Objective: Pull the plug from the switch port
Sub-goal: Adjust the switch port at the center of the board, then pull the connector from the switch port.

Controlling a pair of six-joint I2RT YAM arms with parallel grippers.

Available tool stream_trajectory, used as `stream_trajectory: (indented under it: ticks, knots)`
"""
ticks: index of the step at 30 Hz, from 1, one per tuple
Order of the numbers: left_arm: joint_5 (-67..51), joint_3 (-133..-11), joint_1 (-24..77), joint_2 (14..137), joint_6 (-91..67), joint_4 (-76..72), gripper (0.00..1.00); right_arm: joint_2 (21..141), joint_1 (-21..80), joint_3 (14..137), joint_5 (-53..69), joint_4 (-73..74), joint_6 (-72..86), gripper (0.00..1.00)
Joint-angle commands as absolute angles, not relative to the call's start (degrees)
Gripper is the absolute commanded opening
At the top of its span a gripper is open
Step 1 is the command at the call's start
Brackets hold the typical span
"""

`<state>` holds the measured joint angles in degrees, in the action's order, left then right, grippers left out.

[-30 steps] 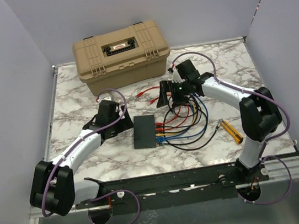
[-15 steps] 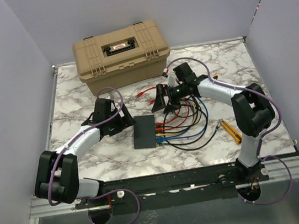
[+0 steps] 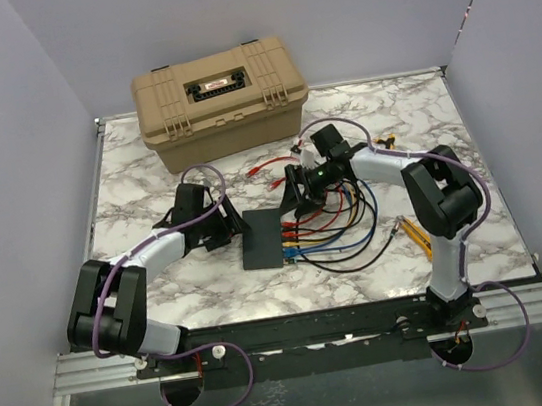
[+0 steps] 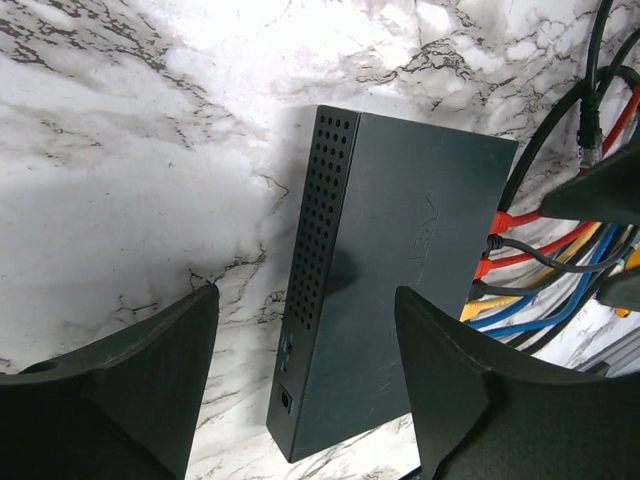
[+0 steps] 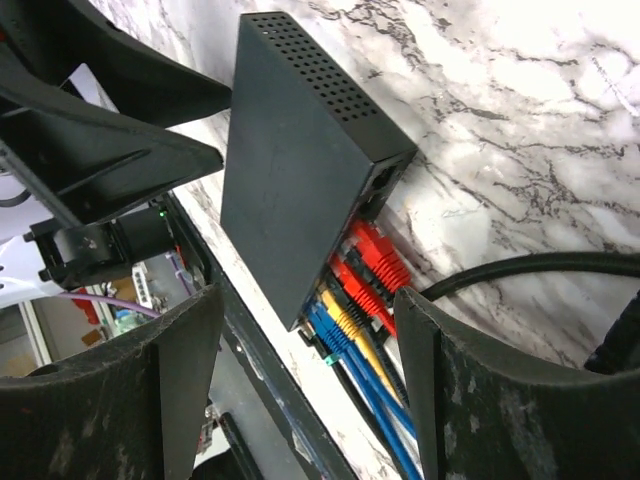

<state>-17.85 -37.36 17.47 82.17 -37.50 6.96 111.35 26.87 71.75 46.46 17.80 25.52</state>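
The flat black switch (image 3: 261, 240) lies on the marble table (image 3: 145, 170). Red, yellow, blue and black plugs (image 3: 288, 238) sit in the ports on its right long edge. My left gripper (image 3: 228, 225) is open at the switch's left end. In the left wrist view (image 4: 305, 295) its fingers straddle the switch (image 4: 400, 270) from above without touching it. My right gripper (image 3: 297, 193) is open just above the plug side. In the right wrist view (image 5: 308, 295) the red plugs (image 5: 372, 258), yellow plug (image 5: 345, 325) and blue plugs (image 5: 335, 350) lie between its fingers, none gripped.
A large tan toolbox (image 3: 221, 99) stands at the back. Looped cables (image 3: 340, 229) spread right of the switch. A loose red cable (image 3: 264, 169) lies behind it. A yellow-handled tool (image 3: 417, 237) lies at the right front. The metal rail (image 3: 320, 332) runs along the near edge.
My left gripper has moved right, up to the switch's left end. My right gripper has moved left and down towards the plugs. The switch has not moved.
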Motion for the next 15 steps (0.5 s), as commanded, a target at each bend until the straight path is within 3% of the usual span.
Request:
stream_trajectory:
  ticks: [1,15]
  knots:
    - [-19.5,-35.2,17.4,83.9,-37.9,5.1,0.71,115.5,26.5,74.3,49.4,18.5,23.1,0.71]
    - [-19.5,-32.4,17.4,84.9,-39.1,3.2,0.62,121.0,26.5,77.2,52.9,23.9,22.1,0.66]
